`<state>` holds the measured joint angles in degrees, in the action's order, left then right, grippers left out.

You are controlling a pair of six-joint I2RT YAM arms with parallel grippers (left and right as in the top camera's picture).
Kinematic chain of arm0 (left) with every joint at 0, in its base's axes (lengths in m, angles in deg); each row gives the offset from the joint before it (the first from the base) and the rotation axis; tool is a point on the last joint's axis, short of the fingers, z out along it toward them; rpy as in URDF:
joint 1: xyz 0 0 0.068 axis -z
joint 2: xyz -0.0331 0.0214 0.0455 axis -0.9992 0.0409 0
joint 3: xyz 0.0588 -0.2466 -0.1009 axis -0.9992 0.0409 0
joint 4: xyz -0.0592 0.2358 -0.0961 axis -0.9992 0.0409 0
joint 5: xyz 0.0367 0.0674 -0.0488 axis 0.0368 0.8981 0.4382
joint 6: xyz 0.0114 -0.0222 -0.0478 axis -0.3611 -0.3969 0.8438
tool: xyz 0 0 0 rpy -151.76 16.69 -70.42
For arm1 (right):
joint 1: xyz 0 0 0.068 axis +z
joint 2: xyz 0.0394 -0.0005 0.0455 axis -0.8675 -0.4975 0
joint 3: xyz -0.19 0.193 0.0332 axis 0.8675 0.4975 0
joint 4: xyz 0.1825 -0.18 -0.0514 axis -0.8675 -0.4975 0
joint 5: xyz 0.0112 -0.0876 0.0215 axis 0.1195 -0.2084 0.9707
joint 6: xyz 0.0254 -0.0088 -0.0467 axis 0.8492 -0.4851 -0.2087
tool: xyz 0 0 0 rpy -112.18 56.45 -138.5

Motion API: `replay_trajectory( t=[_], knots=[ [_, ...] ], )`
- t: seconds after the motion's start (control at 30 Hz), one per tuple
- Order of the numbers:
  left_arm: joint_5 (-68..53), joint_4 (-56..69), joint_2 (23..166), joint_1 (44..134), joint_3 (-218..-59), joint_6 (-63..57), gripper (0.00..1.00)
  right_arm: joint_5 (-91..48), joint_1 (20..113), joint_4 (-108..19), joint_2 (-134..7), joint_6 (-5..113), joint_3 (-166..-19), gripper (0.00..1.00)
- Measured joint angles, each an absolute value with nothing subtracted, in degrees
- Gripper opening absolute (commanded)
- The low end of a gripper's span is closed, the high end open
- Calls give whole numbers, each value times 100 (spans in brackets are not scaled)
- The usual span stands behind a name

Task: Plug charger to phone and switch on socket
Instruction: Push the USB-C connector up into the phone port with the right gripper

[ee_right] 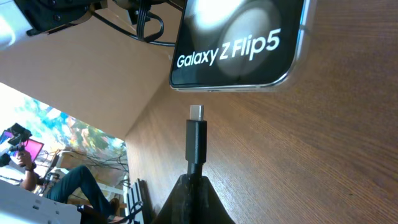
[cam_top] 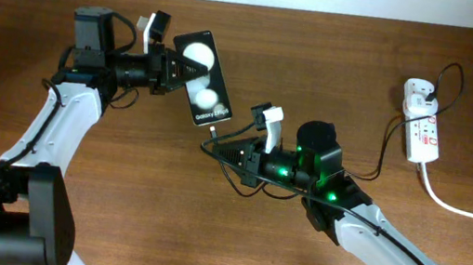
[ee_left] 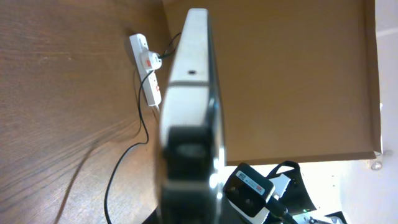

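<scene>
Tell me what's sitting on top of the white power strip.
A white adapter plug sits in the white oblong power strip, with a thin black cable leaving it. The strip's face beneath the adapter is covered.

Left hand (cam_top: 174, 69) grips phone (cam_top: 204, 77); right hand (cam_top: 232, 150) holds charger plug (cam_top: 215, 132) nearby.

Phone (cam_top: 204, 79): black Galaxy Z Flip5 slab with two white discs on its face. I have it pinched by one long side in the left gripper (cam_top: 172, 67).

Charger (ee_right: 196, 140): black plug with a silver tip, gripped in the right gripper (cam_top: 227, 147). It is lined up with the phone's lettered edge, just short of it, not inserted. Its thin black cable (ee_left: 107, 193) runs to the white adapter (cam_top: 417, 89).

Socket (cam_top: 421, 123): white power strip with red marks, lying flat at the table's right side, well apart from the phone. Its thick white cord trails off to the right.
</scene>
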<state>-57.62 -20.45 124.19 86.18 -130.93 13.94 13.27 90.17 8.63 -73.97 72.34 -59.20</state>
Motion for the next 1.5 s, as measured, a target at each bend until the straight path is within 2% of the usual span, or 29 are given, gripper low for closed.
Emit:
replay_trajectory(
  t=[1.5],
  knots=[
    [-6088, -2047, 12419, 8624, -13095, 1257, 0, 1335, 8918, 859, -7397, 7108, -5920, 4]
  ],
)
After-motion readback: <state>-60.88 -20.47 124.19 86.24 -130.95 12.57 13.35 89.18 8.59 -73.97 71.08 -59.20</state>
